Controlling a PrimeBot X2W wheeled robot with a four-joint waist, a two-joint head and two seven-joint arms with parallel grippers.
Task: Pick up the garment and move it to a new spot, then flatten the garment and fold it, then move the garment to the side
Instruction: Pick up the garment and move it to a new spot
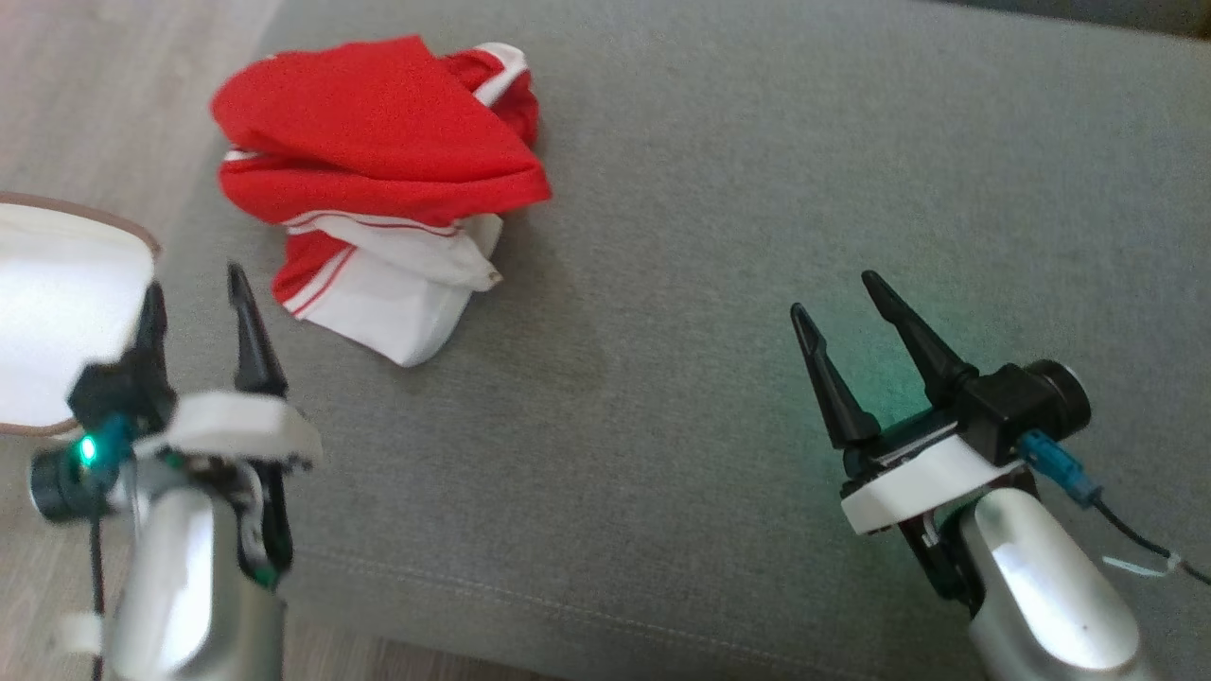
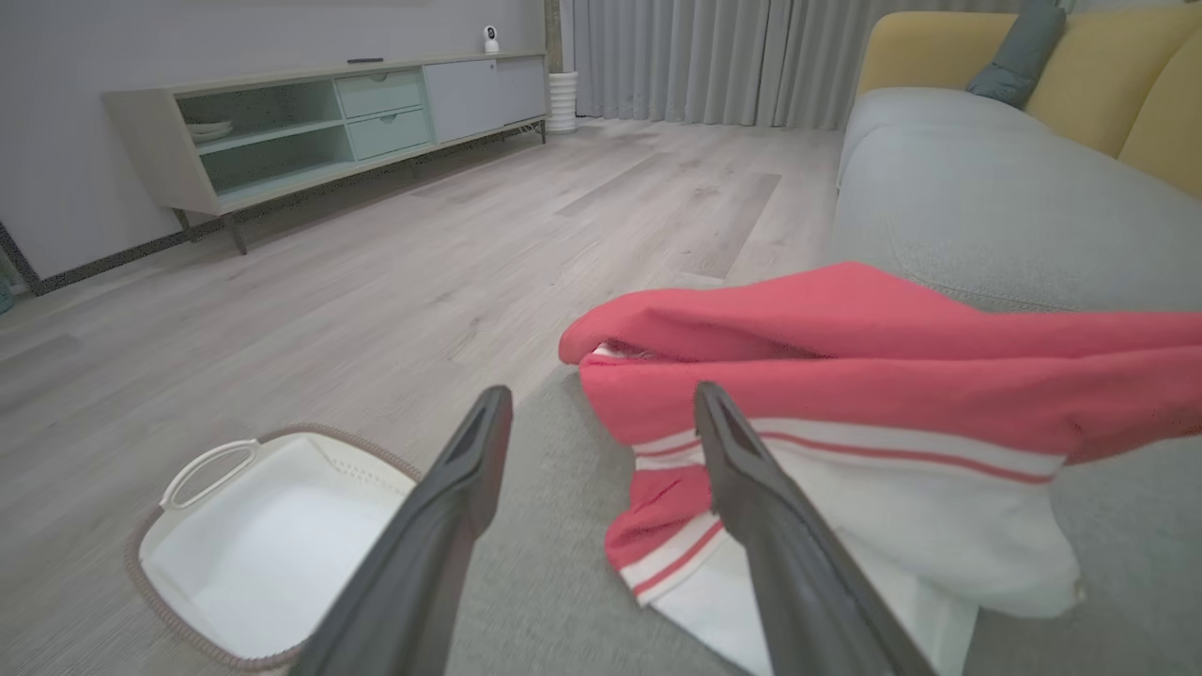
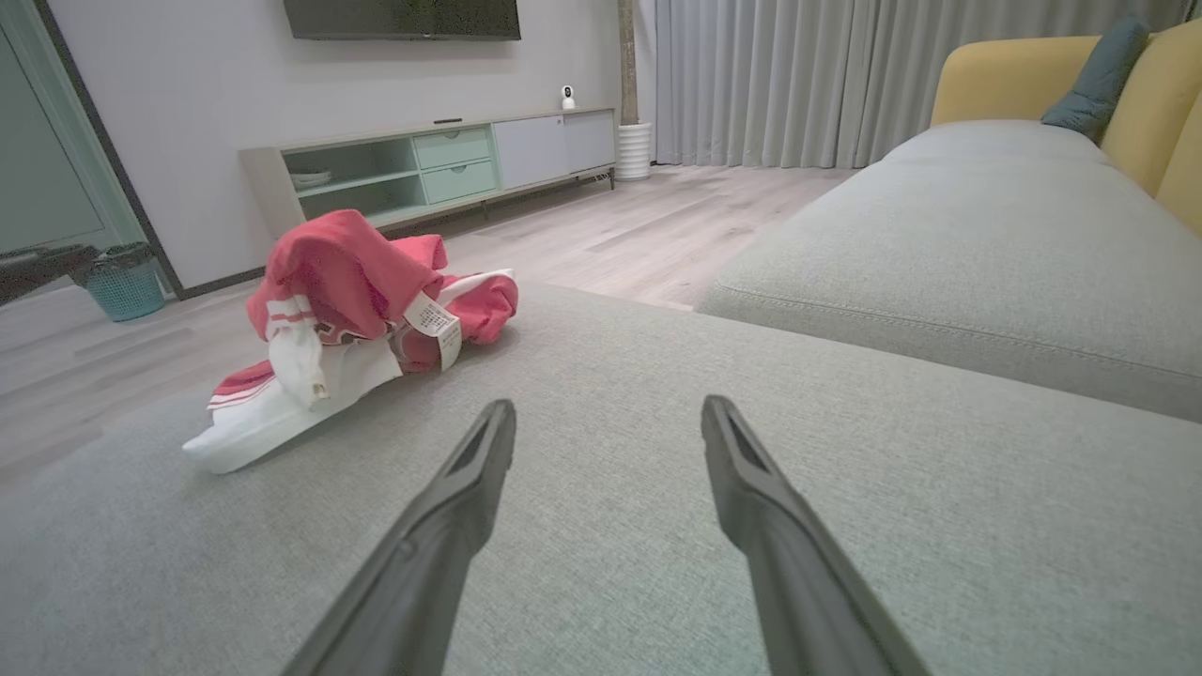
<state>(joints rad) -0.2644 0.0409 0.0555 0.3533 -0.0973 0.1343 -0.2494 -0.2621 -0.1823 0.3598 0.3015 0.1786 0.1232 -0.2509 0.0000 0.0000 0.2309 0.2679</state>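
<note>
A crumpled red-and-white fabric garment (image 1: 378, 180) lies on the grey upholstered sofa seat (image 1: 757, 189), both hands empty.
The left hand (image 1: 193, 281) is spread, the garment just ahead of its fingertips; the right hand (image 1: 833, 293), also spread, sits well apart, the garment off to its left.

- A white tag (image 3: 435, 327) is seen on the garment (image 3: 347, 272); dark print is carried on it, but it is too small to be read.
- No other text can be read.
</note>
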